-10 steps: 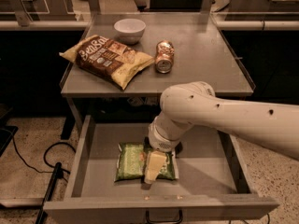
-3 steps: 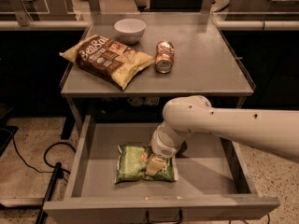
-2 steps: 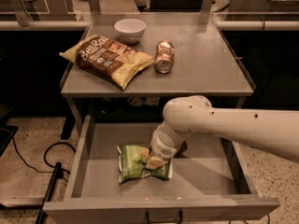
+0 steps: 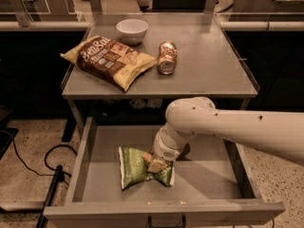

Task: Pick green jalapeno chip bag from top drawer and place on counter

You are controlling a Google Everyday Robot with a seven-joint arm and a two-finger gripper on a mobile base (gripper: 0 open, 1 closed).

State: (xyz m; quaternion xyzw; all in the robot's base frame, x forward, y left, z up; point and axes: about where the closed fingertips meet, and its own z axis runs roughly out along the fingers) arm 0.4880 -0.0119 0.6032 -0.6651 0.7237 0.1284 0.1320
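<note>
Grasp step in hand: gripper (image 4: 156, 164) low inside the top drawer (image 4: 80, 161), jaws clamped on the green jalapeno chip bag (image 4: 134, 169), foil bunched around them. Next, by the look of it: a straight lift clear of the drawer walls, then up onto the table (image 4: 213, 56) near the can (image 4: 166, 57). Against a second ago: bag flat then, now crumpled and puckered

On the counter (image 4: 213, 65), a bowl (image 4: 131, 30) sits near the back edge, left of centre. The larger chip bag (image 4: 110, 61) lies in front of it toward the left edge, with a can (image 4: 166, 57) on its side just to the right. Below the front edge, the top drawer (image 4: 80, 167) stands pulled out. The jalapeno chip bag (image 4: 133, 167) lies in it, left of centre. The gripper (image 4: 154, 164) sits on the bag's right part, seemingly pinching it.
</note>
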